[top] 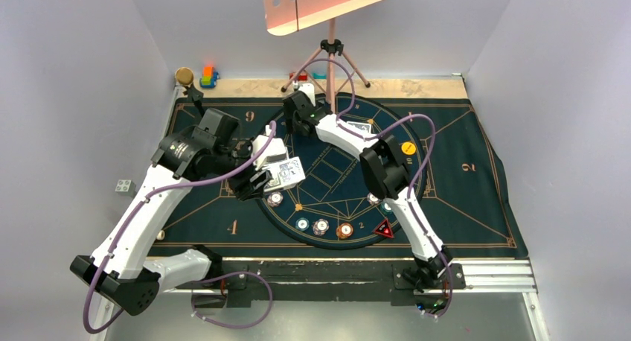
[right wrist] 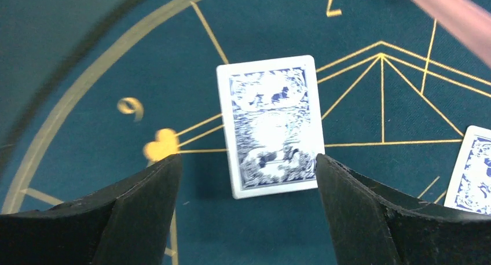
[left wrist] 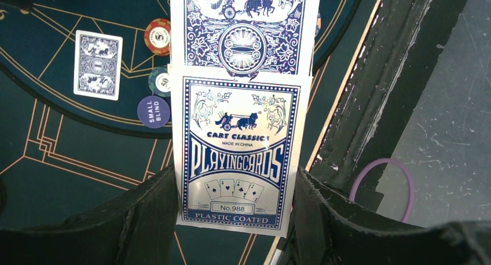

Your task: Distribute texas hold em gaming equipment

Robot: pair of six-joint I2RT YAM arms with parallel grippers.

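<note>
My left gripper (top: 257, 183) is shut on a blue-and-white playing card box (top: 286, 173), held over the left part of the mat's circle. In the left wrist view the box (left wrist: 240, 155) sits between both fingers (left wrist: 234, 210), with a blue-backed card (left wrist: 246, 28) sticking out of its top. Below lie a face-down card (left wrist: 98, 64), an orange chip (left wrist: 158, 36), a teal chip (left wrist: 160, 81) and a dark-blue disc (left wrist: 153, 111). My right gripper (top: 298, 119) is open and empty over a face-down card (right wrist: 270, 126), fingers wide (right wrist: 246, 178). A second card (right wrist: 472, 169) lies to the right.
Several chips (top: 321, 225) and the red-black triangular marker (top: 384, 228) lie along the circle's near edge, and a yellow disc (top: 408, 148) lies at its right. Toy blocks (top: 208, 77) and a tripod stand (top: 332, 54) are behind the dark mat (top: 469, 199). A metal rail (top: 484, 270) runs along the front.
</note>
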